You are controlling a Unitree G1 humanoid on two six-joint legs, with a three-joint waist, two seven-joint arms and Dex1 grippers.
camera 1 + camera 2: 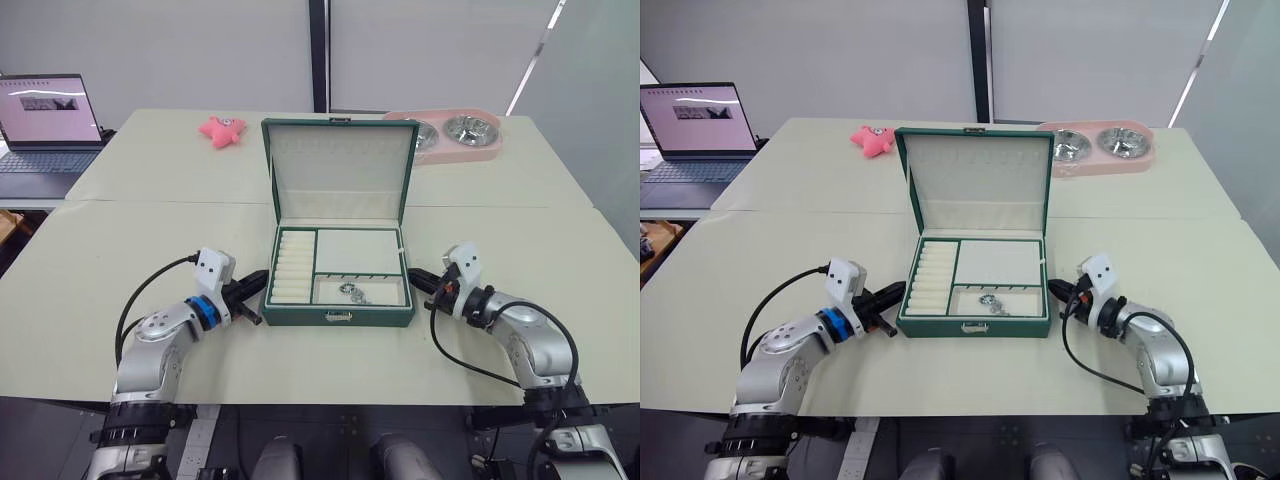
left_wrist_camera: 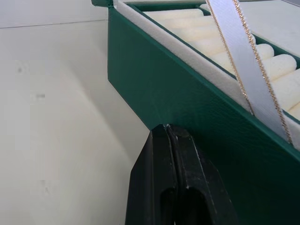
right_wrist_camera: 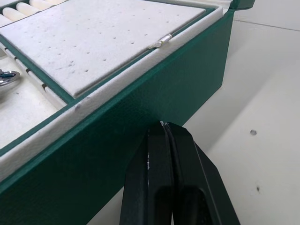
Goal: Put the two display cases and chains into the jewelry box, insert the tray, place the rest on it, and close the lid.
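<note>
Apparently touching jewelry box (image 1: pixel 338 316) sides, left gripper (image 2: pixel 165 133), right gripper (image 3: pixel 163 129) closed, empty

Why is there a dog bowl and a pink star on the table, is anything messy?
Nothing looks spilled or broken. The jewelry box sits square with its lid up and the tray flat inside. The pink double-bowl tray and pink toy rest tidily far behind. Both grippers, left and right, flank the box, shut.

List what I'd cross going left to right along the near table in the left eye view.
Left gripper → jewelry box, lid up, tray in → right gripper.
</note>
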